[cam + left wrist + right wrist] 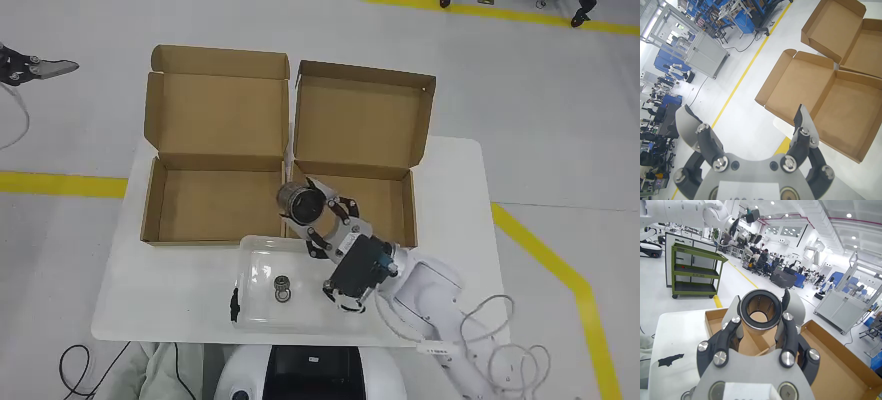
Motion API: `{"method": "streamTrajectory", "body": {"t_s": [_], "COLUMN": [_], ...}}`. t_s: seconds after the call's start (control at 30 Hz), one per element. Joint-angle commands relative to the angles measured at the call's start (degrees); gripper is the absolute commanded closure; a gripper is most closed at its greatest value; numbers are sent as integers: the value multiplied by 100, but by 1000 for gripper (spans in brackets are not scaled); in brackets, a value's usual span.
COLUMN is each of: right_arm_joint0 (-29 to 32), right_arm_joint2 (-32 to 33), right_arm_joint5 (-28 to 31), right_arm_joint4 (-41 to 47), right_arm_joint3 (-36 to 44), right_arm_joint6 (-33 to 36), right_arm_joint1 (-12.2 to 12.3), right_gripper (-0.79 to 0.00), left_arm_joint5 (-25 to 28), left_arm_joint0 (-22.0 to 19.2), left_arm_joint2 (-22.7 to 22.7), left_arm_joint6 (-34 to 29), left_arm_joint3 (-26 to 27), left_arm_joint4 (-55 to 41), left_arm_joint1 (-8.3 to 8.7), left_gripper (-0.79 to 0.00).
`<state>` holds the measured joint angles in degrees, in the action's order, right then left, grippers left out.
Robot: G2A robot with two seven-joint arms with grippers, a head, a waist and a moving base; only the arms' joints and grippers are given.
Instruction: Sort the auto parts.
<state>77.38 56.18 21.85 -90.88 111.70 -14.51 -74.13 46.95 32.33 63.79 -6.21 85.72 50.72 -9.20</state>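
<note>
The right gripper (762,303) has its fingers clamped on either side of a metal sleeve (297,201), held mid-frame in the top view over the lower left corner of the right cardboard box (408,215) (two small ring parts lie in the clear tray (258,262) just below). The left gripper (743,108), fingers spread wide, hangs at the upper left, off the table (450,170).

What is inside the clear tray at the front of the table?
Two small metal rings lie in the clear tray. The right arm covers the tray's right end, so anything there cannot be seen.
</note>
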Motion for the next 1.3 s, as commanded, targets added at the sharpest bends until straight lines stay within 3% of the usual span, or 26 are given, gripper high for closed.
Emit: {"method": "streamTrajectory", "body": {"t_s": [0.0,0.27,0.57,1.27], "right_arm_joint0": [44,90,-311,-1137], "right_arm_joint2": [-8,-116,-320,-726], "right_arm_joint5": [-73,-337,-740,-1339], "right_arm_joint4": [-2,114,181,857], "right_arm_joint3": [-143,-741,-1366,-2696], "right_arm_joint6": [30,253,1222,2282], "right_arm_joint1": [0,-31,-142,-470], "right_gripper": [0,0,0,0], "left_arm_joint5": [0,0,0,0], "left_arm_joint0": [0,0,0,0], "left_arm_joint2": [0,0,0,0], "left_arm_joint6": [0,0,0,0], "left_arm_joint3": [0,0,0,0], "left_arm_joint4": [0,0,0,0], "left_arm_joint1": [0,0,0,0], "left_gripper": [-785,-785,-785,-785]}}
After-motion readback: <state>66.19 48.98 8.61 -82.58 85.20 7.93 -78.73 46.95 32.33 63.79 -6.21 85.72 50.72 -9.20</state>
